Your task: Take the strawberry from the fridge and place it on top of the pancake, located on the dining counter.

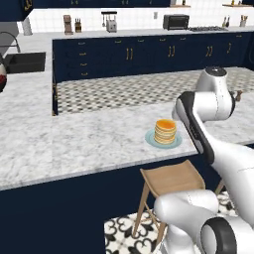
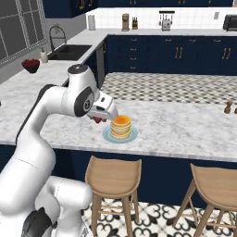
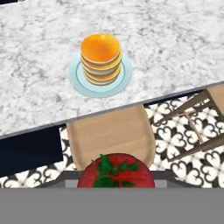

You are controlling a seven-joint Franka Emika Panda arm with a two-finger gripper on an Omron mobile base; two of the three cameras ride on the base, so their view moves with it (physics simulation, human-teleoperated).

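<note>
One strawberry (image 3: 116, 171), red with green leaves, sits at the bottom centre of the hand view, clasped in the gripper (image 3: 116, 181); in the right base view the strawberry (image 2: 97, 120) appears as a small red spot under the hand, left of centre, and the gripper (image 2: 98, 118) is clenched around it. One pancake stack (image 3: 101, 59), about five golden rounds, stands on one pale blue-green plate (image 3: 75, 78) in the upper middle of the hand view, well apart from the fruit. In the right base view the pancake stack (image 2: 121, 126) lies just right of the gripper, and the fruit hangs beside it, near the front edge of the counter, not over it. In the left base view the stack (image 1: 165, 131) stands right of centre on the dining counter (image 1: 89, 144), partly beside the white arm (image 1: 211, 109).

Two wooden stools appear in the right base view: one (image 2: 114, 173) at lower centre below the plate, one (image 2: 217, 185) at lower right. One sink (image 2: 69, 51) with one tap (image 2: 54, 34) lies at upper left, one bowl of red fruit (image 2: 31, 65) nearer the left edge. Two small dark shakers (image 2: 230, 107) stand at the right edge. One toaster oven (image 1: 175, 22) is at the upper right of the left base view.
</note>
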